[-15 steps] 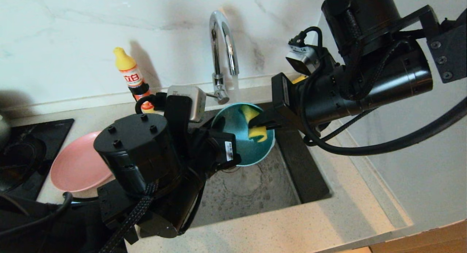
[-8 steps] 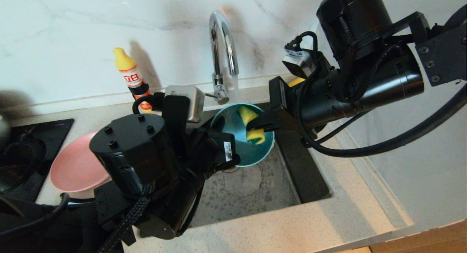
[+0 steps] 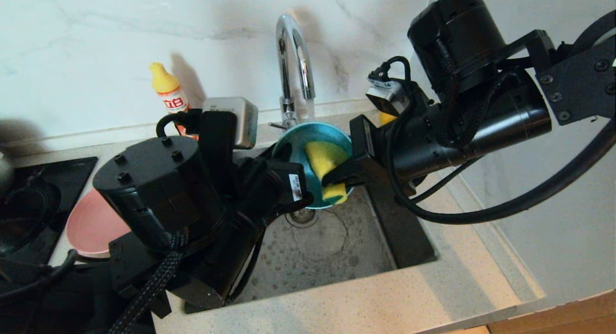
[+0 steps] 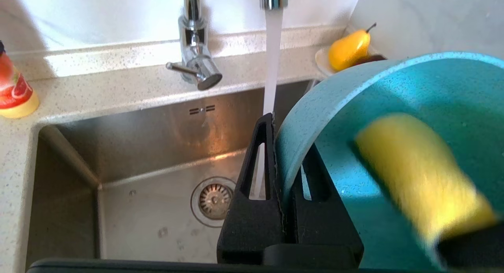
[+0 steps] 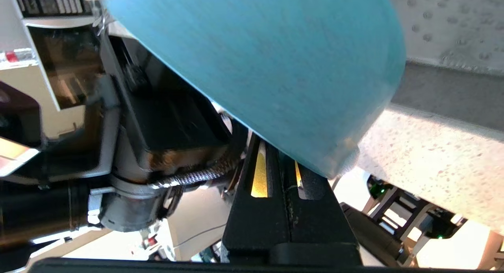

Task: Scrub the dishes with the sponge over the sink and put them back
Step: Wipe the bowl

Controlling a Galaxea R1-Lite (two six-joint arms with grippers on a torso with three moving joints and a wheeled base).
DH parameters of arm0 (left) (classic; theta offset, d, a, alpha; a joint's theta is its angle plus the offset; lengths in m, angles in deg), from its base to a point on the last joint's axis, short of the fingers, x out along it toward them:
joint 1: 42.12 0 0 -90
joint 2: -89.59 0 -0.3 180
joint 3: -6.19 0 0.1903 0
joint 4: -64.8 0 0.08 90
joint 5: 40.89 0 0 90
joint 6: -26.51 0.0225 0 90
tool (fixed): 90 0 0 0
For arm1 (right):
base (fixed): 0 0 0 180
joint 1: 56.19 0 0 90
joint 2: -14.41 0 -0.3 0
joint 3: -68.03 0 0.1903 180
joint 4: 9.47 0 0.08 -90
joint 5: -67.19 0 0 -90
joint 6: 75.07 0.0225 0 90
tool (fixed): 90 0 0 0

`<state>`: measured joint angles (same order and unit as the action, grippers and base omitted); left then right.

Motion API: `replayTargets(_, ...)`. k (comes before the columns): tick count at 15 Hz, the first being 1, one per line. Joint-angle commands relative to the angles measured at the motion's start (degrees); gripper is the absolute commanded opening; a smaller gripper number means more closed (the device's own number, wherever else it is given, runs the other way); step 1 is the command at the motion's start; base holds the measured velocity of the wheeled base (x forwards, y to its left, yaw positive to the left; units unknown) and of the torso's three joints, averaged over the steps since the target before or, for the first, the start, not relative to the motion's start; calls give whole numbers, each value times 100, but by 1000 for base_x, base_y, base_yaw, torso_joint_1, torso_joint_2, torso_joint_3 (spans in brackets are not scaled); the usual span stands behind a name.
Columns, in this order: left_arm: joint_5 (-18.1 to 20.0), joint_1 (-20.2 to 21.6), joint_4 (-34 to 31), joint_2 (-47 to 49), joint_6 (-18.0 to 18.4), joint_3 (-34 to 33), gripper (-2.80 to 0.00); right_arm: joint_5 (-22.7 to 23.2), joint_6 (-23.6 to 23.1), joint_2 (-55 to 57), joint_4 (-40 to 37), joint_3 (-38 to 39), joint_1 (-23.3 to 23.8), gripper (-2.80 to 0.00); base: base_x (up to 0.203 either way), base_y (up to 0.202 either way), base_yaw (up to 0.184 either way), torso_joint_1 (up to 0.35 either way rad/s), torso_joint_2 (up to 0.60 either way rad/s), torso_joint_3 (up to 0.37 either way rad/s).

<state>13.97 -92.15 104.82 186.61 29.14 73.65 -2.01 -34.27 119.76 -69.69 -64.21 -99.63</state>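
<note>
The teal bowl hangs tilted over the sink, its mouth facing the right arm. My left gripper is shut on the bowl's rim; the left wrist view shows the rim pinched in that gripper. My right gripper is shut on the yellow sponge, which lies against the bowl's inside. In the right wrist view the bowl's outer wall covers only the right gripper's fingertips, and a strip of sponge shows through a finger slot. The pink plate lies on the counter at left.
Water runs from the chrome tap just beside the bowl. The drain lies below. A yellow-capped bottle stands behind the left arm, a pear on a saucer at the sink's far corner, a black hob at far left.
The left arm and the bowl have shifted up and left toward the tap, uncovering the drain. The sponge has slid across the bowl's inside toward its lower edge.
</note>
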Motion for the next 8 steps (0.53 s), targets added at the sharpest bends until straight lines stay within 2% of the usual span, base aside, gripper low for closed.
replayTargets(1, -20, 11, 33, -25, -8, 3, -280, 21, 33, -105, -15, -24, -52, -280, 0, 0, 0, 0, 0, 0)
replayTargets(5, -37, 28, 33, -36, -17, -15, -280, 37, 53, -338, 14, -104, 43, -280, 0, 0, 0, 0, 0, 0)
replayTargets(8, -11, 20, 33, -8, -8, -68, -280, 229, 51, -427, 38, -131, 118, -280, 0, 0, 0, 0, 0, 0)
